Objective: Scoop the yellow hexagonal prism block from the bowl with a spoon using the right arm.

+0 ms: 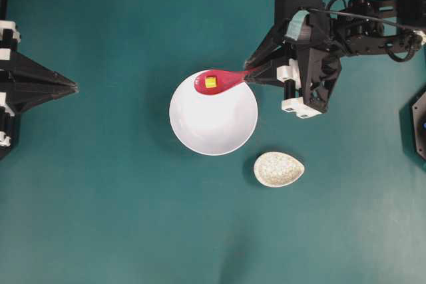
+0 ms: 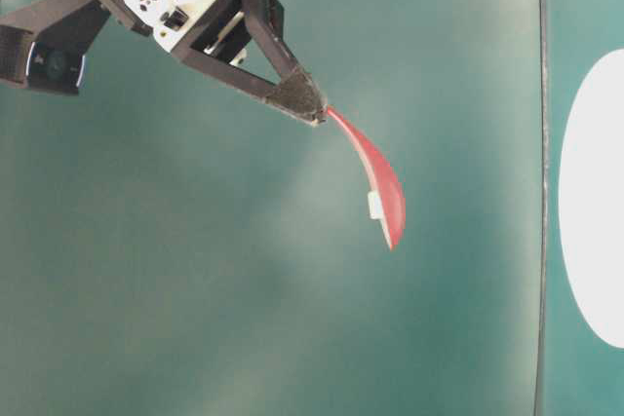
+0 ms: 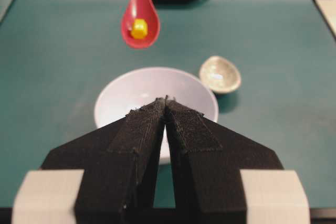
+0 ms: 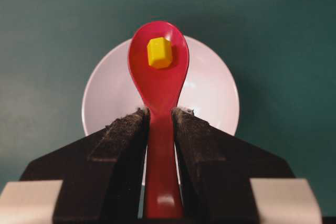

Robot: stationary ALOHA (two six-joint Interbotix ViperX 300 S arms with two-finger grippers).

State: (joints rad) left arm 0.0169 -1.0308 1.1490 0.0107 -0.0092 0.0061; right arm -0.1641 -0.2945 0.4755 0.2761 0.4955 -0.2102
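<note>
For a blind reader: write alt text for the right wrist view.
A pink-red spoon, its handle clamped between two black fingers, holds a small yellow block over a white bowl on a teal table.

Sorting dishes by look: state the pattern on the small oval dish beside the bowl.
Speckled beige and white spoon rest; clearest in the overhead view.

This is a robotics lab bench set up for manipulation trials. A desk covered edge to edge in plain teal matting carries only a few props. Two black robot arms with white printed blocks face each other across it, the left end effector opposite the right end effector. A few coloured objects, blurred, sit along the far edge in the left wrist view.
</note>
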